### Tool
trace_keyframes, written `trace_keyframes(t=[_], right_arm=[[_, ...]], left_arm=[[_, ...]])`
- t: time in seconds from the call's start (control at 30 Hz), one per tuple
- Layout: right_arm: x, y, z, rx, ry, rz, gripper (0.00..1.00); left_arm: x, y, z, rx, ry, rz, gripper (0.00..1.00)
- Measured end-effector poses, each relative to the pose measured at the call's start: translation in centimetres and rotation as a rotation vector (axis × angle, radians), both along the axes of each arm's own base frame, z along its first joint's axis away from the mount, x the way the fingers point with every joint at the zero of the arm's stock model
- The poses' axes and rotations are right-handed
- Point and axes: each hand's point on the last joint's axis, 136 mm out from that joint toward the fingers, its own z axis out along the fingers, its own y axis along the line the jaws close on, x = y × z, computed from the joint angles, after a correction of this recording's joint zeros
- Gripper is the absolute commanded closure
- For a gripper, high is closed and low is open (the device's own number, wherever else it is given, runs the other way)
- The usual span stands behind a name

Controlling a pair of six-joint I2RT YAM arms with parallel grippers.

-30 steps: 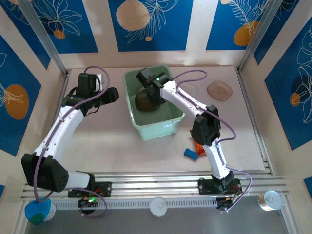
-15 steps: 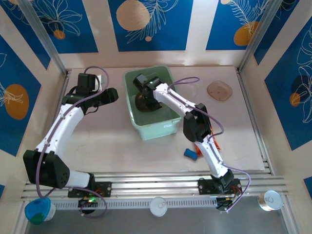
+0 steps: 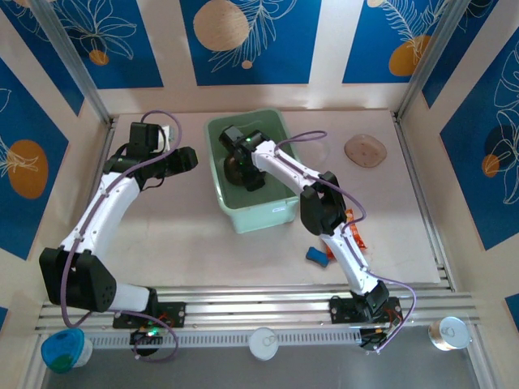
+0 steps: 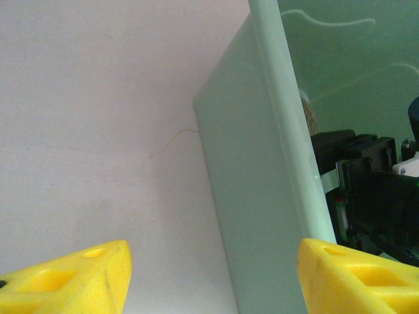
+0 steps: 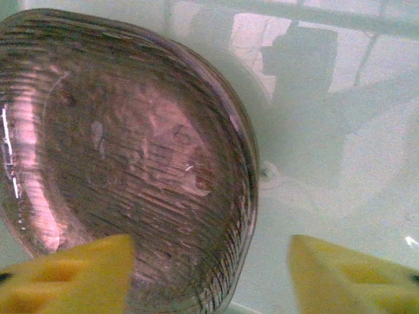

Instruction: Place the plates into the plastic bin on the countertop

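Top view, bin: the bin is at 12 o'clock on the countertop, w/ brown plates inside.
Top view, right arm: the right gripper is low inside the bin, over the plates.
Top view, left arm: the left gripper hangs at 9 o'clock of the bin, not touching it.
Top view, change: vs. 1 s ago the right elbow swung toward the bin; the gripper stayed in the bin, and the left arm hardly moved.
Top view, rest: a loose plate lies at 2 o'clock, well apart from the bin.
Left wrist: the left gripper is spread wide, nothing in it; the bin wall is just ahead.
Right wrist: the right gripper is spread wide and empty; the plates lie on the bin floor at 10 o'clock.
Meaning: this plate is prob. delivered; the loose plate is not yet done.
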Motion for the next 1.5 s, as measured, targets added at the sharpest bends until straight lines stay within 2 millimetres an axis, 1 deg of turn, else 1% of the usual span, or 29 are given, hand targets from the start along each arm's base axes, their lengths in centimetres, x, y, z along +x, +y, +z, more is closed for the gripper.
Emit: trace_keyframes(t=[0.03, 0.13, 0.17, 0.23, 0.3, 0.37, 0.53, 0.6, 0.7, 0.87, 0.97, 1.0, 1.1, 1.23, 1.3, 1.33, 1.43, 1.5], right_arm=[[0.1, -0.1, 0.1, -0.009, -0.008, 0.009, 0.16], [0.3, -0.2, 0.9, -0.035, -0.041, 0.037, 0.12], [0.3, -0.2, 1.4, -0.040, -0.054, 0.047, 0.12], [0.2, -0.4, 3.0, -0.053, -0.090, 0.079, 0.11], [0.2, -0.6, 5.1, -0.057, -0.130, 0.117, 0.11], [0.2, -1.0, 7.7, -0.058, -0.179, 0.160, 0.11], [-0.3, -2.1, 14.4, -0.063, -0.306, 0.269, 0.11], [-0.6, -2.8, 16.6, -0.066, -0.347, 0.302, 0.11], [-1.5, -4.2, 18.7, -0.081, -0.385, 0.358, 0.13], [-2.2, -6.8, 20.4, -0.160, -0.429, 0.466, 0.13], [-2.4, -8.8, 20.6, -0.201, -0.437, 0.503, 0.13], [-2.5, -9.7, 20.5, -0.210, -0.438, 0.510, 0.14], [-2.5, -13.2, 20.5, -0.241, -0.443, 0.496, 0.15], [-2.7, -18.7, 20.5, -0.287, -0.453, 0.459, 0.17], [-3.0, -21.2, 20.4, -0.291, -0.459, 0.439, 0.19], [-3.1, -22.7, 20.3, -0.288, -0.464, 0.418, 0.20], [-3.4, -26.5, 19.4, -0.264, -0.450, 0.363, 0.22], [-3.5, -28.7, 18.5, -0.251, -0.433, 0.331, 0.25]], left_arm=[[0.0, -0.1, -0.1, -0.003, 0.002, -0.002, 0.32], [-0.1, -0.3, -0.2, -0.024, 0.007, -0.002, 0.32], [-0.1, -0.4, -0.2, -0.030, 0.007, -0.002, 0.32], [0.0, -0.6, -0.2, -0.045, 0.008, -0.002, 0.32], [-0.1, -0.8, -0.1, -0.065, 0.010, -0.002, 0.32], [0.0, -1.1, -0.2, -0.087, 0.011, -0.002, 0.32], [-0.7, -1.9, -1.1, -0.115, 0.039, -0.003, 0.31], [-0.8, -2.3, -1.2, -0.121, 0.043, -0.006, 0.31], [-1.1, -3.3, -1.1, -0.129, 0.042, -0.021, 0.31], [-1.6, -4.9, -0.8, -0.126, 0.030, -0.056, 0.31], [-1.8, -5.4, -0.9, -0.114, 0.028, -0.065, 0.31], [-1.9, -5.5, -0.9, -0.109, 0.027, -0.064, 0.31], [-1.9, -5.8, -1.0, -0.097, 0.028, -0.056, 0.31], [-1.9, -6.2, -1.4, -0.072, 0.029, -0.050, 0.32], [-1.9, -6.5, -1.6, -0.061, 0.031, -0.049, 0.31], [-1.9, -6.6, -1.7, -0.054, 0.032, -0.047, 0.32], [-1.7, -6.8, -1.9, -0.038, 0.037, -0.036, 0.31], [-1.7, -6.8, -2.1, -0.028, 0.044, -0.026, 0.31]])
